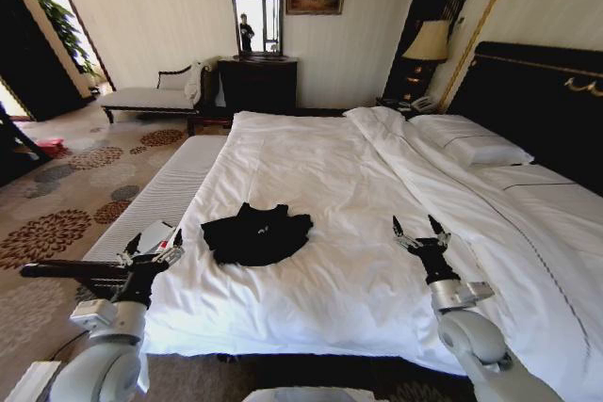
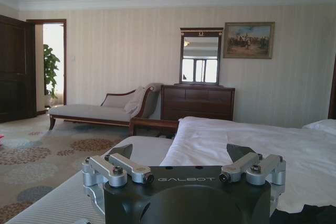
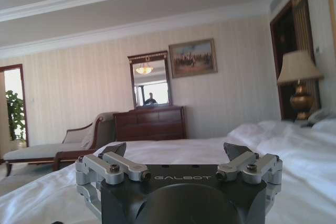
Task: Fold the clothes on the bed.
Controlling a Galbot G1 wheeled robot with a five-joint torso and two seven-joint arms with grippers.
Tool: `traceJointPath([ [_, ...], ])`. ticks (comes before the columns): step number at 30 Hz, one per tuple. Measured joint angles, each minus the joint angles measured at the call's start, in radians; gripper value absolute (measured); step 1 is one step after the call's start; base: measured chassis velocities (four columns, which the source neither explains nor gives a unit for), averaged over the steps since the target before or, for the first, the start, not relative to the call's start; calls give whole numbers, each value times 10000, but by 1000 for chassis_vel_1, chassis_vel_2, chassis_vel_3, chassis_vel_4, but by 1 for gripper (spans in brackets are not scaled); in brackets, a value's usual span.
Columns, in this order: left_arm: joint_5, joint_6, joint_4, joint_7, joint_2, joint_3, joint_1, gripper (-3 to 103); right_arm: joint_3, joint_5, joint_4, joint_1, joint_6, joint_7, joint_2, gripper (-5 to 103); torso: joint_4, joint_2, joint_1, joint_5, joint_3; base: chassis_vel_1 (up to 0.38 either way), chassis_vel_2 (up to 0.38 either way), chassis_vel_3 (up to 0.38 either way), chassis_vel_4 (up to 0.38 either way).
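Note:
A small black T-shirt (image 1: 255, 235) lies spread roughly flat on the white bed (image 1: 330, 176), near the foot-side edge; no lettering is readable on it. My left gripper (image 1: 152, 247) hovers open at the bed's edge, a short way left of the shirt. My right gripper (image 1: 420, 231) stands open over the sheet, well to the right of the shirt. In the left wrist view the open left gripper (image 2: 180, 153) points toward the far wall, with a dark strip of the shirt (image 2: 310, 214) at the frame's corner. In the right wrist view the right gripper (image 3: 175, 151) is open with nothing between its fingers.
White pillows (image 1: 468, 143) lie by the dark headboard (image 1: 542, 101). A pale bench (image 1: 165, 190) runs along the bed's left side. A chaise (image 1: 151, 93), dark dresser (image 1: 257, 82) with mirror, and lamp (image 1: 429, 44) stand at the far wall. Patterned carpet (image 1: 57, 204) spreads to the left.

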Motion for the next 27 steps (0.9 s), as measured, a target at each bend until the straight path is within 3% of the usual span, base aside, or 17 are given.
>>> traceJointPath([
  [3, -18, 53, 40, -17, 86, -80, 83, 100, -1020, 1946, 26, 937, -837, 514, -516, 100, -3, 0, 1, 0, 0, 0, 0, 0, 0],
  [4, 6, 58, 33, -23, 58, -93, 168, 100, -1821, 3075, -11, 1729, -1268, 807, -763, 100, -2, 0, 1, 0, 0, 0, 0, 0, 0],
  [5, 6, 58, 33, -23, 58, -93, 168, 100, -1821, 3075, -11, 1729, -1268, 807, -763, 100, -2, 0, 1, 0, 0, 0, 0, 0, 0],
  [6, 30, 61, 5, -38, 11, -96, 220, 100, -2330, 3676, -37, 2232, -1478, 976, -866, 100, -1, 0, 1, -2, -1, 0, 0, 0, 0],
  [8, 30, 61, 5, -38, 11, -96, 220, 100, -2330, 3676, -37, 2232, -1478, 976, -866, 100, -1, 0, 1, -2, -1, 0, 0, 0, 0],
  [9, 78, 62, -115, -78, -92, -107, 305, 100, -3470, 4950, -125, 3343, -1839, 1313, -950, 100, 3, 0, 0, -1, 0, 0, 0, 0, 0],
  [12, 116, 63, -361, -128, -224, -186, 458, 100, -5129, 6191, -560, 4884, -2169, 1687, -731, 100, -1, -1, 1, 3, 1, 0, 0, 0, 0],
  [21, 330, 12, -611, -134, -610, -238, 611, 100, -7486, 7058, -1741, 7229, -2487, 2102, 60, 100, -2, 0, 1, 1, 0, 0, 0, 0, 0],
  [27, 363, -3, -522, -134, -720, -181, 483, 100, -8266, 7409, -1996, 8145, -2695, 2765, 402, 100, -2, -1, 0, -2, 0, 0, 0, 0, 0],
])
